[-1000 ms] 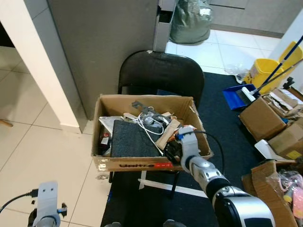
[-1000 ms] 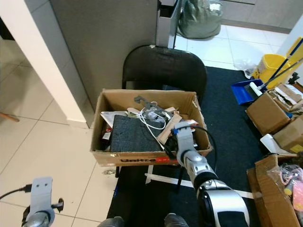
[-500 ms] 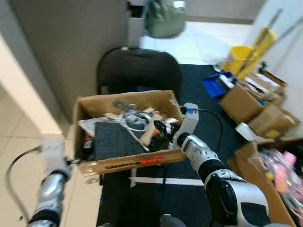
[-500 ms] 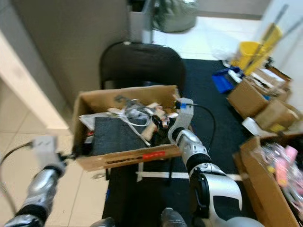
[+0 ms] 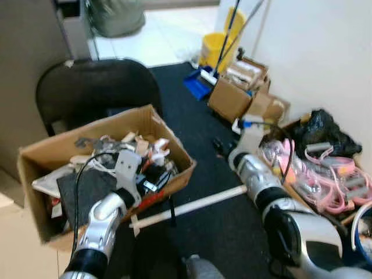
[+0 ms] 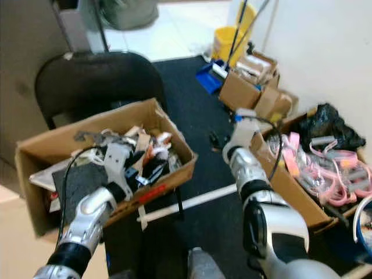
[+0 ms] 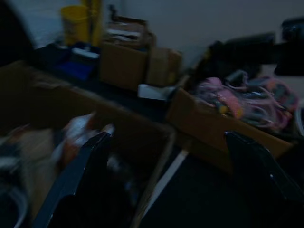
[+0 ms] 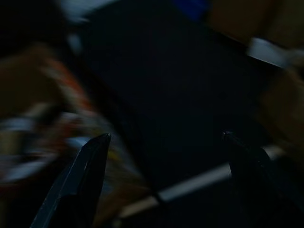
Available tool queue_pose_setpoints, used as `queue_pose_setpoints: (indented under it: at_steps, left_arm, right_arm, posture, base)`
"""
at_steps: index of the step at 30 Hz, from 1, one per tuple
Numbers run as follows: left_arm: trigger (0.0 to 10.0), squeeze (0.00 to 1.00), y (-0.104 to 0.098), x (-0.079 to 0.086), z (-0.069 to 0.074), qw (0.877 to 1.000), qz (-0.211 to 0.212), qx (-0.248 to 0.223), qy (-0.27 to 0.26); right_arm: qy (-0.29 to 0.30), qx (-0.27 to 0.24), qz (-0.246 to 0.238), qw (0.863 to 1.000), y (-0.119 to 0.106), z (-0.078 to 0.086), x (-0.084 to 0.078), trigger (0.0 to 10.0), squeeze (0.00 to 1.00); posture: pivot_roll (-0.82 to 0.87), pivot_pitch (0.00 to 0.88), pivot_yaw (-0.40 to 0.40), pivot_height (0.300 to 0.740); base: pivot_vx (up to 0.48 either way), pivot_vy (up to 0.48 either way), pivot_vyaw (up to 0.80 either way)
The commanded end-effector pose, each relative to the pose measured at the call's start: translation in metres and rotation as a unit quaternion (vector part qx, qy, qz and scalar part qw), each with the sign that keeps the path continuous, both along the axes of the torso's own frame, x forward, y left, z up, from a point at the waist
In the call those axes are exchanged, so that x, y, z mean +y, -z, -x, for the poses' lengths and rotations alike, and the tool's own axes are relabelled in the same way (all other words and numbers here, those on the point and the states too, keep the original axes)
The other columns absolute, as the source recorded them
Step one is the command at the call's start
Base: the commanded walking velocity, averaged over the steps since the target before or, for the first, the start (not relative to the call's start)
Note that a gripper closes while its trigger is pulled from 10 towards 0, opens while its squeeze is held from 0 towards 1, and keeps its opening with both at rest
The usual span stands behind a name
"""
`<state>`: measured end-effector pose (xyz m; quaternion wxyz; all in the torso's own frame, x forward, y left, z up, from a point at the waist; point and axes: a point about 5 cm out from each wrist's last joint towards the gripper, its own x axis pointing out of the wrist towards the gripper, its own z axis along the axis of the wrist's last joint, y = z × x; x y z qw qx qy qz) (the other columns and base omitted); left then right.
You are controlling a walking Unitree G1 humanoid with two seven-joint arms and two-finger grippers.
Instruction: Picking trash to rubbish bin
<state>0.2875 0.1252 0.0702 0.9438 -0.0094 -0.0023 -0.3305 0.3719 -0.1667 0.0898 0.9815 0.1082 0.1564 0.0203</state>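
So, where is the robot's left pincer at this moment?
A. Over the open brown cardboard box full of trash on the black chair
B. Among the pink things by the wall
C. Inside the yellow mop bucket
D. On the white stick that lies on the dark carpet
A: the left pincer reaches over the open brown cardboard box full of trash, which sits on the black chair.

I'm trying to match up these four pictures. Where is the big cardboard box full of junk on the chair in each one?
Left eye view: the cardboard box sits at left of centre, on the black chair.
Right eye view: same place, left of centre.
Left wrist view: dim, its corner rim lies between the two black fingers.
Right wrist view: blurred, its brown edge seems to show.
Shared landmark: the white strip on the dark carpet.
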Motion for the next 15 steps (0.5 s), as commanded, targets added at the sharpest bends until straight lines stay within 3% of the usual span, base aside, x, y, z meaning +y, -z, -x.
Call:
queue_pose_setpoints:
  at_steps: [1,9,15]
  left_arm:
    - [10.0,0.0,-0.002,-0.006,0.003,1.0,-0.001,-0.001,0.021]
    - [10.0,0.0,-0.005,-0.007,0.004,1.0,-0.026,-0.005,0.011]
    - [10.0,0.0,-0.007,0.001,-0.001,0.998,-0.043,-0.016,-0.04]
  right_arm:
    - [0.014,0.027,0.027,0.999,0.011,0.006,-0.008,10.0,0.0]
    - [0.052,0.076,0.072,0.993,0.035,0.023,-0.022,10.0,0.0]
    - [0.063,0.134,0.108,0.983,0.065,0.047,-0.03,10.0,0.0]
  posture:
    - [0.06,0.127,-0.044,0.74]
    - [0.06,0.115,-0.045,0.74]
    - [0.06,0.11,-0.048,0.74]
  base:
    - [0.0,0.0,-0.8]
    - [0.0,0.0,-0.8]
    - [0.0,0.0,-0.8]
